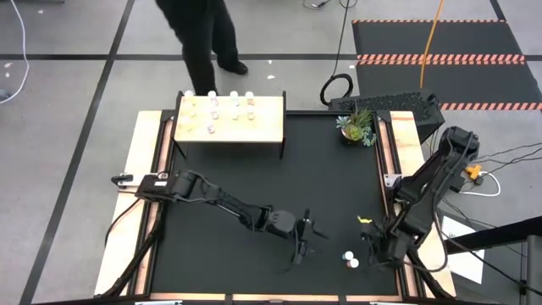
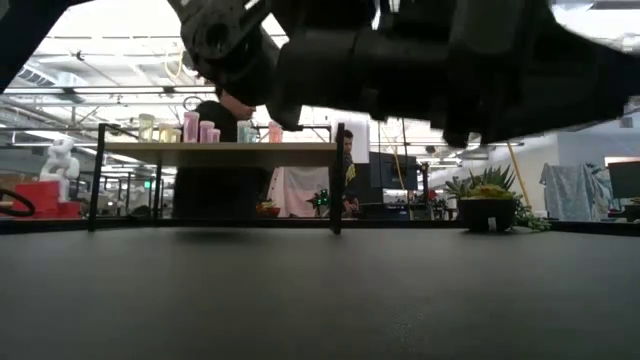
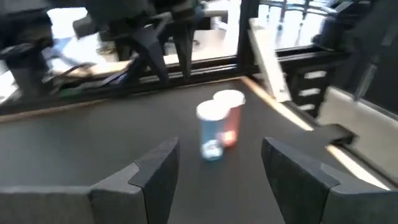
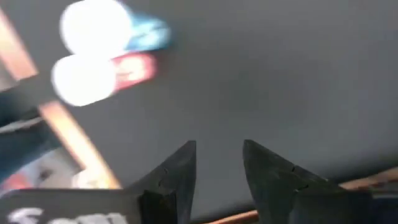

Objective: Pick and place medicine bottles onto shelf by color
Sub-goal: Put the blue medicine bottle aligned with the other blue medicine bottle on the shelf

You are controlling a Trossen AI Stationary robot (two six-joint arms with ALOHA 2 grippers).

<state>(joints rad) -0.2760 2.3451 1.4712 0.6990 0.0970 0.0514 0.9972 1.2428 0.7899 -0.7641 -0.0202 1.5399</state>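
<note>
Arm housings fill the low view's top; both near bottles point(image 4: 102, 59) blur; shelf bottles point(image 1: 212, 106) too small to colour-match.

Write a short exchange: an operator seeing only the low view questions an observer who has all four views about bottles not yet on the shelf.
Operator: I only see bottles up on the shelf. Any others down on the table?
Observer: Yes, a pair of bottles stands upright, side by side, near the front right corner.
Operator: Is a gripper holding either?
Observer: No. The left gripper is open and empty, pointing at them.
</note>
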